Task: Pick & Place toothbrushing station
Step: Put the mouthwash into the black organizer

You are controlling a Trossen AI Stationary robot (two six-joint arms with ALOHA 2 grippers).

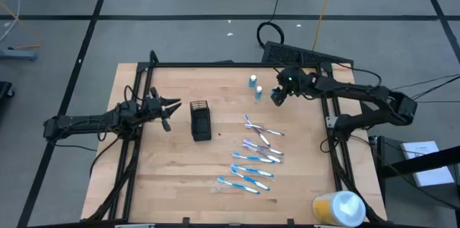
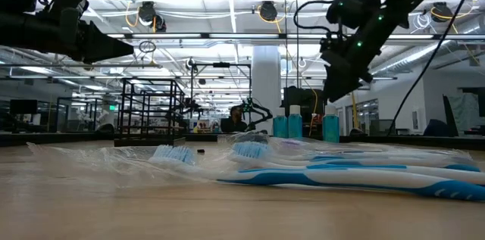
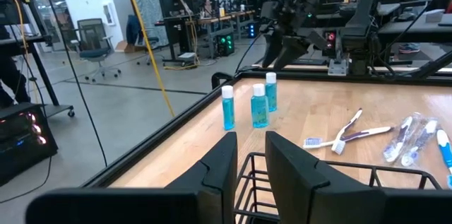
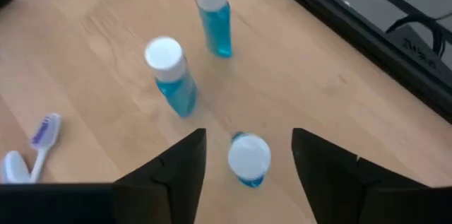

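Hovering right pincer (image 4: pixel 247 146), fingers spread, seemingly above a tube (image 4: pixel 248 159)

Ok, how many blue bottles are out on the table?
3, upright near the far edge: one directly below the right hand, two just beyond it.

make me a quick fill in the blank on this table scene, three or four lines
1. The number of small blue bottles with white caps standing upright is ____.
2. The black rectangular mesh holder contains ____ toothbrushes.
3. The right hand, fingers spread, hangs above one small blue ____.
4. The blue-and-white toothbrushes lie on the wooden ____.

Missing words: three; no; bottle; table
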